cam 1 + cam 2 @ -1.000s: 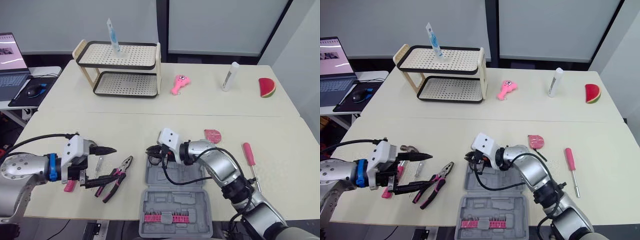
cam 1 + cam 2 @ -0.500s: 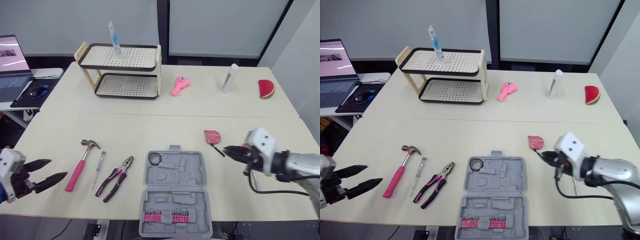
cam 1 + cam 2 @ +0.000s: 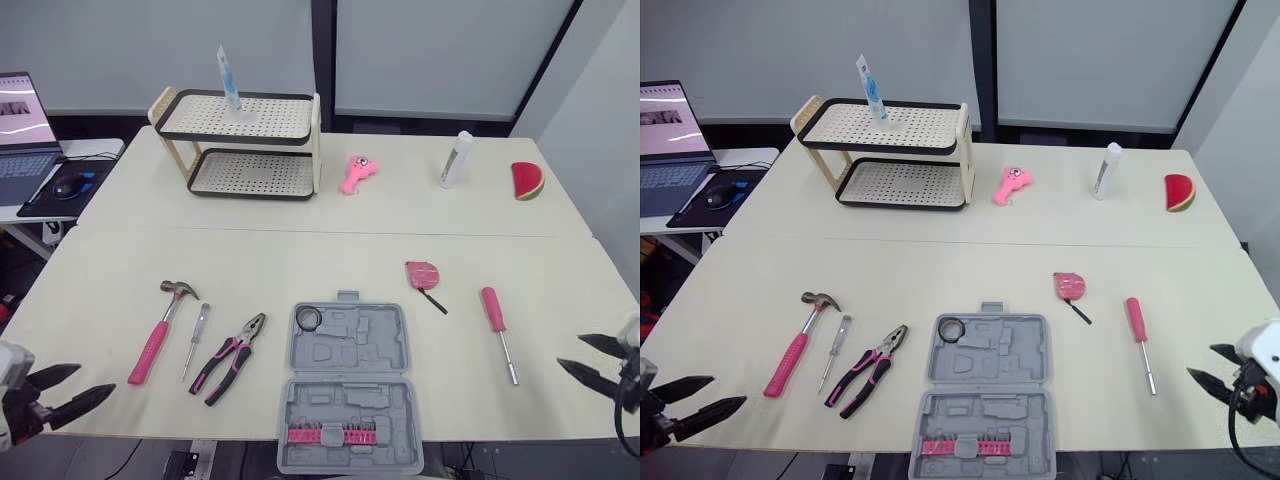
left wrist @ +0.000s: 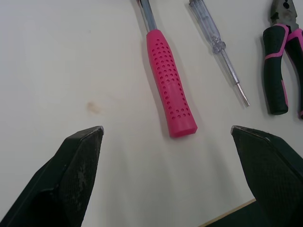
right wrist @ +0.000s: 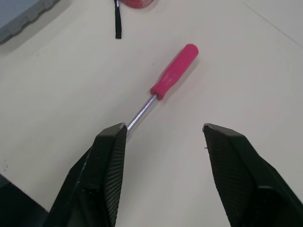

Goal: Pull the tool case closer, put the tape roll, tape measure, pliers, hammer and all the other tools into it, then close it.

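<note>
Right end effector point(image 5: 164, 128) withdrew, seemingly empty.

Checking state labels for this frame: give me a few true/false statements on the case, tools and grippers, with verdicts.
1. The case is open. True.
2. The tape roll lies in the case. True.
3. The hammer is in the case. False: it lies on the table, left of the case.
4. The right gripper holds the pink screwdriver. False: its jaws are open and empty; the pink screwdriver lies on the table.
5. The left gripper has its jaws open. True.
6. The tape measure lies left of the case. False: it lies right of it, on the table.
</note>
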Robot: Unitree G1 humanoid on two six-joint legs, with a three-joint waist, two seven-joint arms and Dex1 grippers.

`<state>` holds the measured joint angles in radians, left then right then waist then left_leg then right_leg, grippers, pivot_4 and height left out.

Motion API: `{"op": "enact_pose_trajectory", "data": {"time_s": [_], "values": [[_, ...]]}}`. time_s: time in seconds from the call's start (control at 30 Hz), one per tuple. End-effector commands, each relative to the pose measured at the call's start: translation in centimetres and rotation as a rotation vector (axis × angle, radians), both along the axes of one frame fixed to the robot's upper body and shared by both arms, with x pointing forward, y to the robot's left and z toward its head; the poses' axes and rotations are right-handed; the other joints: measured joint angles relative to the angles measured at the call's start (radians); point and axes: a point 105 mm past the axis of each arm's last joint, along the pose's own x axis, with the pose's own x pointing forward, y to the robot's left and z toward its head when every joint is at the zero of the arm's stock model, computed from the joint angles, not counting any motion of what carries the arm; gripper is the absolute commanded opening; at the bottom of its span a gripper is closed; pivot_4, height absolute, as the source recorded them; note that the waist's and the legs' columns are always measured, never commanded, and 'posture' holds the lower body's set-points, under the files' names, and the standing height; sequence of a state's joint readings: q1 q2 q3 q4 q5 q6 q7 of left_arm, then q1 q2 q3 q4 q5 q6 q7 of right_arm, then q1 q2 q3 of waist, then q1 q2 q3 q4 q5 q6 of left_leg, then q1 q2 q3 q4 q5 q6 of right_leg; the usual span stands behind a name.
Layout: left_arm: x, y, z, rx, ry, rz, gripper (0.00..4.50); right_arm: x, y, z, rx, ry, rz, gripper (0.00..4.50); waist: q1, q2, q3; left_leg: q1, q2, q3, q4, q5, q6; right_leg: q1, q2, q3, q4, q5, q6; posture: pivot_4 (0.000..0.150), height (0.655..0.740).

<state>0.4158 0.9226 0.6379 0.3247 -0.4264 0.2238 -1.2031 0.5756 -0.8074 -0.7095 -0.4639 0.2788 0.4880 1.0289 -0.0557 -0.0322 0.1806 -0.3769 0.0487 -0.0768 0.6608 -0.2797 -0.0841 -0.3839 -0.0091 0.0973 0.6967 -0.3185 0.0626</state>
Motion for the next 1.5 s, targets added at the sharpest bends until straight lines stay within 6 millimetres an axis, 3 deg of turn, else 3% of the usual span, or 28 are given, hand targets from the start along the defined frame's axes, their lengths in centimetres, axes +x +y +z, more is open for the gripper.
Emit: {"op": "enact_pose_trajectory", "data": {"time_s": [0.03, 0.1, 0.2, 0.27, 0.4, 0.5, 0.6, 0.83, 0.97, 1.03, 1.13, 1.5], "values": [[-0.2, 0.2, 0.4, 0.022, -0.022, 0.011, 4.50, -0.4, -0.5, 0.0, -0.045, -0.009, 0.013, 3.90, -0.001, 0.000, 0.000, 0.000, 0.000, 0.000, 0.000, 0.000, 0.000, 0.000, 0.000, 0.000, 0.000, 0.000, 0.000, 0.150, 0.7350], [-0.4, 0.1, 0.4, 0.022, -0.022, 0.013, 4.50, -0.5, -0.5, -0.2, -0.047, -0.007, 0.016, 4.46, 0.000, -0.001, 0.000, 0.000, 0.000, 0.001, 0.000, 0.000, 0.000, 0.000, 0.000, 0.001, 0.000, 0.000, 0.000, 0.150, 0.7350], [-0.3, -0.2, 0.8, 0.028, -0.028, -0.016, 4.50, -0.2, -0.2, -0.2, -0.045, -0.014, 0.032, 4.46, 0.000, 0.000, 0.000, 0.000, 0.000, 0.001, 0.000, 0.000, 0.000, 0.000, 0.000, 0.001, 0.000, 0.000, 0.000, 0.150, 0.7350], [0.6, -1.5, 1.6, 0.029, -0.051, -0.097, 4.50, 0.5, 0.9, 0.0, -0.028, -0.036, 0.065, 4.46, 0.000, 0.000, 0.000, 0.000, 0.000, 0.001, 0.000, 0.000, 0.000, 0.000, 0.000, 0.001, 0.000, -0.001, 0.000, 0.150, 0.7350], [3.0, -5.8, 3.1, 0.002, -0.119, -0.298, 4.50, 1.9, 3.5, 0.4, 0.023, -0.080, 0.128, 4.46, 0.002, 0.001, 0.000, 0.000, 0.000, 0.001, 0.000, 0.000, 0.000, 0.000, 0.000, 0.001, -0.001, -0.002, 0.001, 0.150, 0.7350], [5.0, -10.5, 4.7, -0.031, -0.197, -0.490, 4.50, 3.3, 5.5, 0.5, 0.061, -0.137, 0.134, 4.46, 0.008, 0.002, 0.001, -0.001, 0.000, 0.000, 0.000, 0.000, 0.000, 0.000, -0.001, 0.000, -0.002, 0.000, 0.000, 0.150, 0.7350], [6.0, -13.3, 5.7, -0.050, -0.242, -0.597, 4.50, 4.2, 6.7, 0.5, 0.092, -0.168, 0.115, 4.46, 0.011, 0.004, 0.002, -0.003, 0.000, 0.000, 0.000, 0.000, 0.000, 0.000, -0.001, 0.000, -0.004, 0.001, 0.001, 0.150, 0.7350], [7.3, -21.5, 8.4, -0.139, -0.321, -0.932, 4.50, 7.5, 10.1, -2.1, 0.167, -0.189, 0.064, 4.46, 0.012, 0.006, 0.003, -0.004, 0.000, 0.000, -0.001, 0.000, 0.000, 0.000, 0.000, 0.000, -0.008, 0.002, 0.003, 0.150, 0.7350], [7.3, -23.3, 8.7, -0.152, -0.329, -1.013, 4.50, 9.3, 11.5, -3.0, 0.211, -0.194, 0.022, 4.29, 0.005, 0.008, 0.004, -0.005, -0.001, 0.000, -0.001, 0.000, 0.000, 0.000, 0.000, 0.001, -0.010, 0.002, 0.003, 0.150, 0.7350], [7.2, -23.9, 8.8, -0.163, -0.321, -1.040, 4.50, 10.0, 12.1, -3.2, 0.229, -0.202, 0.002, 3.93, 0.004, 0.008, 0.005, -0.005, -0.001, 0.000, -0.001, 0.000, 0.000, -0.001, 0.000, 0.001, -0.010, 0.002, 0.003, 0.150, 0.7350], [6.9, -24.5, 8.5, -0.172, -0.317, -1.087, 4.50, 11.2, 13.2, -4.0, 0.237, -0.187, -0.018, 2.93, 0.002, 0.009, 0.005, -0.005, -0.001, 0.000, -0.001, 0.000, 0.000, -0.001, 0.000, 0.001, -0.009, 0.002, 0.003, 0.150, 0.7350], [6.5, -26.0, 7.5, -0.218, -0.328, -1.151, 4.50, 14.2, 13.9, -6.4, 0.201, -0.159, -0.104, 2.93, 0.001, 0.010, 0.006, -0.006, -0.001, -0.001, -0.001, 0.000, 0.000, -0.002, 0.000, 0.001, -0.010, 0.002, 0.003, 0.150, 0.7350]]}}
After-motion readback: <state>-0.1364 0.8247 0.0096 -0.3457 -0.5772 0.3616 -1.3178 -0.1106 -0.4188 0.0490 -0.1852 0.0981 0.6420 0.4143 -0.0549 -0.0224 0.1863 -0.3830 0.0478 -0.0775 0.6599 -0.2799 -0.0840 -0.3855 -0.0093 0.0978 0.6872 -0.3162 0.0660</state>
